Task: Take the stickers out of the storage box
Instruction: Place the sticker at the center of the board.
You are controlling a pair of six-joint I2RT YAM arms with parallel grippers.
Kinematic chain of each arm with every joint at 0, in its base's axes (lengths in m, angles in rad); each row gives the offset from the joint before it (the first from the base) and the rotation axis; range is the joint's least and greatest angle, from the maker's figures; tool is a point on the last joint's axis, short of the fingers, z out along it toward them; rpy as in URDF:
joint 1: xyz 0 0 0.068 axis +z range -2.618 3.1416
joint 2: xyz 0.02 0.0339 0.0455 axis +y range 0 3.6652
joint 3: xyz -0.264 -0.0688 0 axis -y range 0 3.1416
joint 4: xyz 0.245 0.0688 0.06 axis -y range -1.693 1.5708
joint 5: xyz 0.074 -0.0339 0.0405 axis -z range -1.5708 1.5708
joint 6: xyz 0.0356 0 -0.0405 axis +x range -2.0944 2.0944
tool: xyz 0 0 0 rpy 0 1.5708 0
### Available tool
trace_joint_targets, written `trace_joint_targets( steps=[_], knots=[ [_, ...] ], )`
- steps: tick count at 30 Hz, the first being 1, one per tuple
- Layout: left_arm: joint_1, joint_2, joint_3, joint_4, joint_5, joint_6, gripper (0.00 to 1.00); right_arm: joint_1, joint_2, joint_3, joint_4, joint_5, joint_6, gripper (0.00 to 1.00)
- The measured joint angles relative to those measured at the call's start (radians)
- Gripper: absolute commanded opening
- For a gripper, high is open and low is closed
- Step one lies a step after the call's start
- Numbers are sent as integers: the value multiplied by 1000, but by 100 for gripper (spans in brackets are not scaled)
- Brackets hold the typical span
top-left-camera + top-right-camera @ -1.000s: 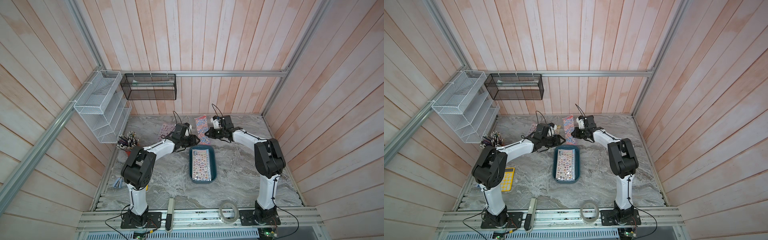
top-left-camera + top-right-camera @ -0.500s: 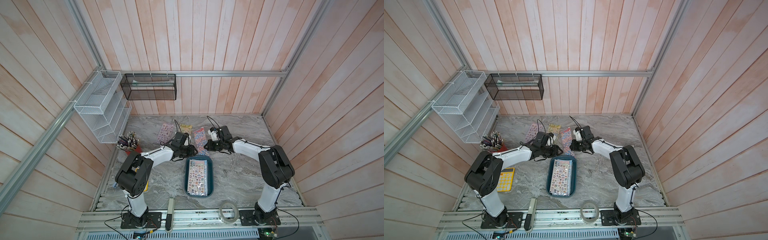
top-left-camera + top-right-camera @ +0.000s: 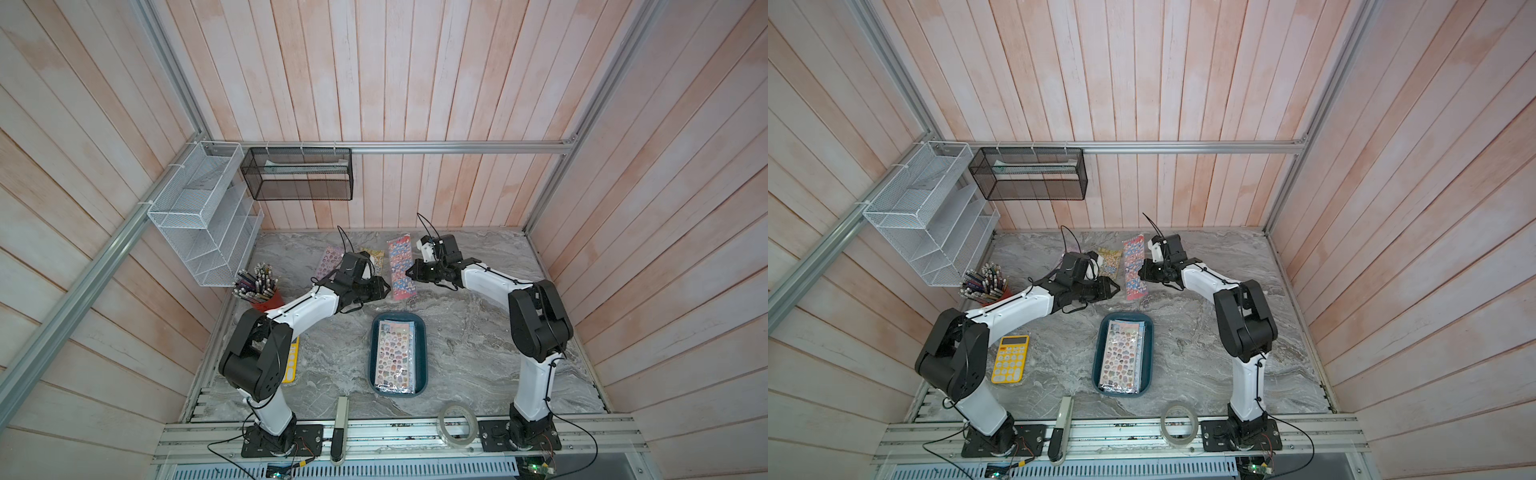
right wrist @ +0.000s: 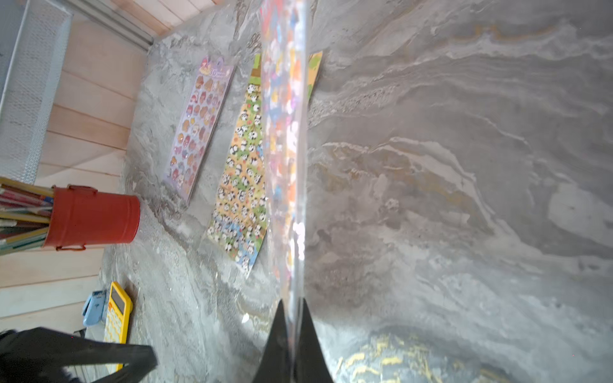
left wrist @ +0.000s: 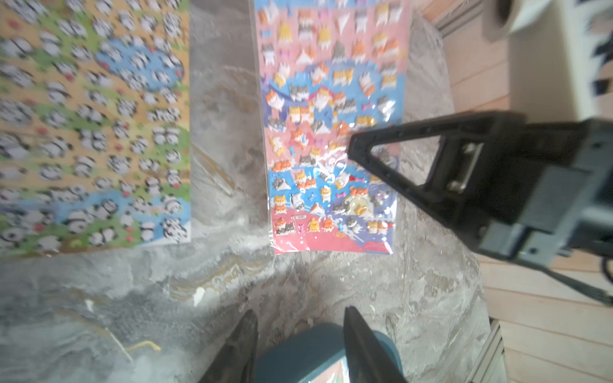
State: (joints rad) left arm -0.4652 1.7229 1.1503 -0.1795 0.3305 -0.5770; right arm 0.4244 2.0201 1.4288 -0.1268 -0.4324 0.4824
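Observation:
The teal storage box [image 3: 420, 345] [image 3: 1147, 353] lies at the table's middle front, with stickers [image 3: 394, 357] [image 3: 1121, 357] stacked inside. Behind it, my right gripper [image 3: 409, 272] [image 3: 1140, 272] [image 4: 292, 306] is shut on the long edge of a pink-and-blue cat sticker sheet [image 3: 401, 266] [image 5: 331, 132] [image 4: 285, 132], low over the table. A panda sheet [image 3: 372, 259] [image 4: 242, 185] and a purple sheet [image 3: 328, 262] [image 4: 199, 126] lie flat to its left. My left gripper [image 3: 384, 286] [image 3: 1115, 286] [image 5: 300, 315] is open and holds nothing, above the box's far end [image 5: 298, 351].
A red pencil cup [image 3: 259, 286] stands at the left edge, with a yellow calculator [image 3: 1010, 359] nearer the front. A tape roll [image 3: 457, 419] and a grey bar-shaped tool [image 3: 340, 428] lie on the front rail. A white wire rack [image 3: 199, 216] and a black mesh basket [image 3: 297, 174] hang on the walls.
The top view itself has not shifted. The left jaws have narrowed a little. The right gripper stays shut on the cat sheet.

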Motion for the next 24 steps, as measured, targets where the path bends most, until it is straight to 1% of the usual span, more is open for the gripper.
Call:
trace_joint_targets(
  steps=[4,9,18,20,21,23,24],
  knots=[
    [43,0,2,3,-4,-3,47,-18,87,25,-1,-22,17,0],
    [55,0,-4,8,-3,-6,47,-39,158,39,-10,-27,31,0],
    [59,-8,-76,31,-3,-28,47,-42,205,111,-12,51,46,0],
    [59,-9,-78,32,-3,-30,47,-42,218,125,-12,62,47,6],
    [59,-10,-78,33,-3,-32,47,-42,224,130,-12,64,46,11],
    [59,-14,-78,36,-3,-33,47,-42,237,147,-11,67,42,25],
    [59,-16,-78,37,-3,-33,47,-42,241,159,-9,66,33,29]
  ],
)
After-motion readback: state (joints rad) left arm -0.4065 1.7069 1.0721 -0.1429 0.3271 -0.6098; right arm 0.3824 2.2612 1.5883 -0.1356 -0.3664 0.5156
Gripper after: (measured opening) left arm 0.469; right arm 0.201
